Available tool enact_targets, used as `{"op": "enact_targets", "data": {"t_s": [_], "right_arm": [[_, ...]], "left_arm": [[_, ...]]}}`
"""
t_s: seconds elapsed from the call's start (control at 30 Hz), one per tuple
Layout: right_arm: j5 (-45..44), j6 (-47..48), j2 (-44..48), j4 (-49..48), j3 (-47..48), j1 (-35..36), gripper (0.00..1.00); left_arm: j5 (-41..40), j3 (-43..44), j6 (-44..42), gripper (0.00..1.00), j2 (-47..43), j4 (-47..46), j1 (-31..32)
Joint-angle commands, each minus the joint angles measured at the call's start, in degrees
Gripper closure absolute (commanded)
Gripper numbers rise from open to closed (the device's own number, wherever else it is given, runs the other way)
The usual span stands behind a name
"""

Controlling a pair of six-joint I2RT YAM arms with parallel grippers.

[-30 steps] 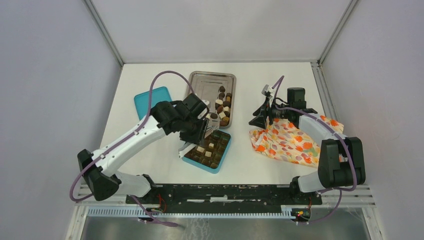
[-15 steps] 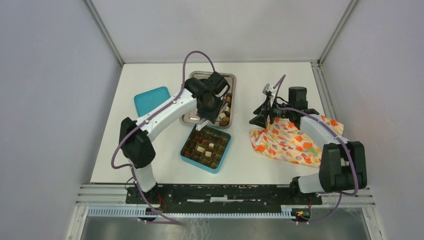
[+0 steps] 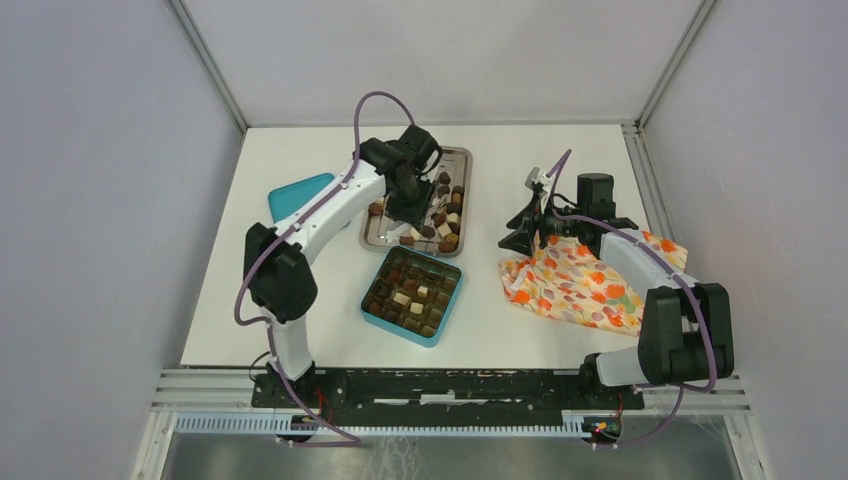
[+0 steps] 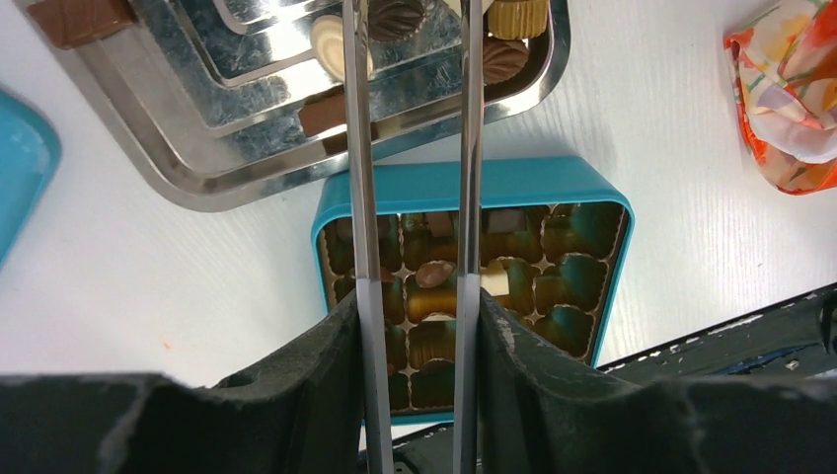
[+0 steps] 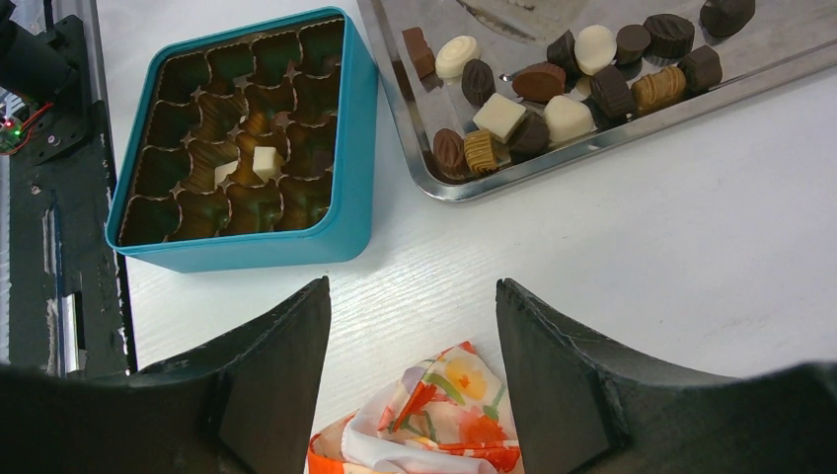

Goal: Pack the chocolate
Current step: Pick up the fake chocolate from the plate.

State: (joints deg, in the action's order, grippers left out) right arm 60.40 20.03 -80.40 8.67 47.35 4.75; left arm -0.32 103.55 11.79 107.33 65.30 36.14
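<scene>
Loose chocolate in dark, mid-brown and cream pieces lies in the steel tray, mostly at its right and near end. A few pieces sit in the cups of the teal box, among them a brown one. My left gripper hangs over the tray, shut on metal tongs. Their two blades reach past the box rim to the chocolate; the tips are cut off. My right gripper stands open above a corner of the orange floral cloth.
The teal lid lies flat left of the tray, its corner showing in the left wrist view. The floral cloth is bunched on the right under the right arm. The black arm rail runs along the near edge.
My left arm swung away from the teal box and out over the steel tray, carrying the tongs with it. The right arm has not moved.
</scene>
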Motion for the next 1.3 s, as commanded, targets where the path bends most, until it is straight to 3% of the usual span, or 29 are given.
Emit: {"op": "enact_targets", "data": {"t_s": [0.0,0.87,1.27], "right_arm": [[1.0,1.0,1.7,-1.6,0.5,-0.2,0.32],[1.1,1.0,1.4,-1.6,0.5,-0.4,0.32],[1.1,1.0,1.6,-1.7,0.4,-0.5,0.32]], "left_arm": [[4.1,2.1,-4.6,0.55,1.8,-2.6,-0.7],[5.4,1.0,-6.1,0.59,6.6,-3.2,-2.1],[4.7,0.5,-6.1,0.55,5.9,-2.9,-2.2]]}}
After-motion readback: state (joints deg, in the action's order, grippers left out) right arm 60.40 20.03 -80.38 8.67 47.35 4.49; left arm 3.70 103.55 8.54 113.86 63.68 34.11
